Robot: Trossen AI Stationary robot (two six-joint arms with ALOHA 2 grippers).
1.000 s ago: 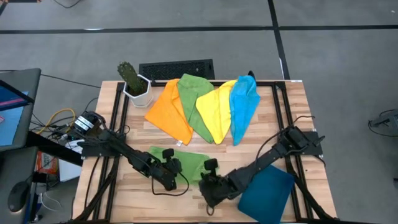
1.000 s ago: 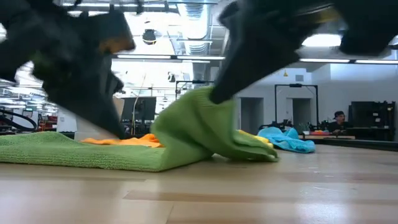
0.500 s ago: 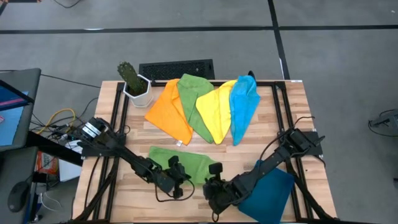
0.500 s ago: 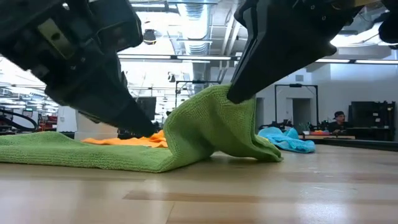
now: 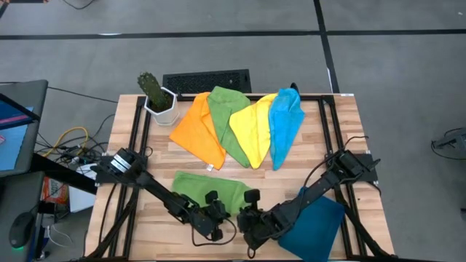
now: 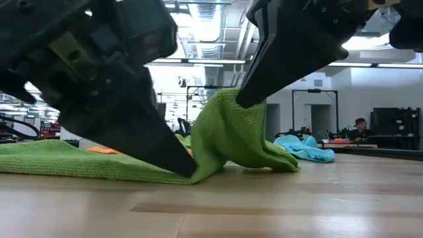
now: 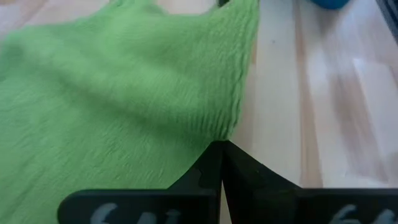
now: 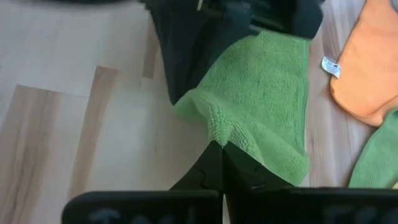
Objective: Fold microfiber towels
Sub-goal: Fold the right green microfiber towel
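Now, pincers: left pincer (image 5: pixel 215 227), shut empty, touches the green towel and right pincer (image 5: pixel 247 218) clamps it.
Relation: towel's long axis runs leftward from both pincers; free end nearer left arm.

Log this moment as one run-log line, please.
step: folding green towel | left pincer: shut empty, against towel edge | right pincer: shut on towel corner, lifted | four other towels: untouched

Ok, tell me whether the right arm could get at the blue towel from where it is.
Probably not yet. The right gripper is shut on the green towel near the table's front edge; the blue towel lies apart at the back, unobstructed, but it must release first.
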